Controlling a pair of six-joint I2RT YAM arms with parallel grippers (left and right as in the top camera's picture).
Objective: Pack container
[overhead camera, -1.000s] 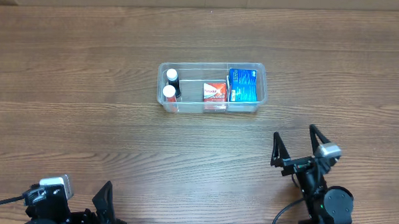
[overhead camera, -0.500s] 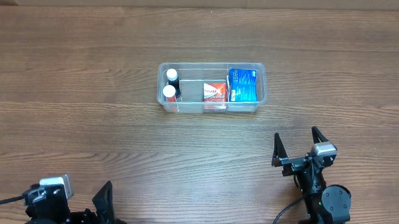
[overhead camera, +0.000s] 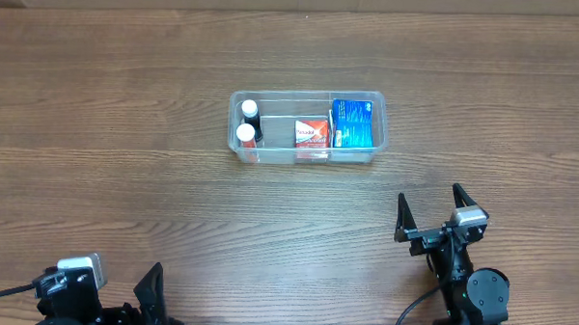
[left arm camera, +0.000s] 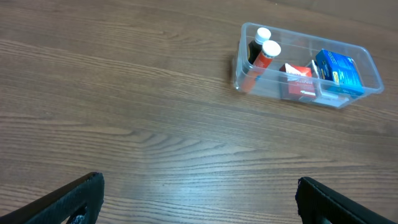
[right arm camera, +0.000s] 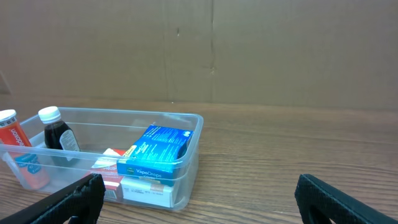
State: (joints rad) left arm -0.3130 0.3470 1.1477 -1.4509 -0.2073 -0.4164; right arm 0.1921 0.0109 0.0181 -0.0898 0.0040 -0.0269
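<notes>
Item one, the container point(overhead camera: 277, 129): I am seeing the clear rectangular bin sitting on the wooden table point(overhead camera: 128, 99), just above and right of centre in the overhead frame, long side running left to right, well apart from both arms. Contents, left to right: a dark bottle with a white cap point(overhead camera: 250, 110) is standing at the left end towards the far wall. An orange bottle with a white cap point(overhead camera: 244, 134) is standing just in front of it and looking slightly tilted in the left wrist view. A red and white box point(overhead camera: 312, 134) is sitting right of the middle, near the front wall. A blue box point(overhead camera: 356, 123) is filling the right end, just beside the red and white one. Item two, the right gripper point(overhead camera: 428, 201): it is hovering at the lower right of the overhead frame, below the container's right end, fingers spread wide and gripping nothing. Item three, the left gripper point(left arm camera: 199, 182): it is sitting at the bottom left edge of the overhead frame, largely cut off. Its own camera is showing the two fingers in opposite lower corners, wide apart and empty. Background: a brown cardboard wall point(right arm camera: 280, 50) is standing behind the table in the right wrist view.
</notes>
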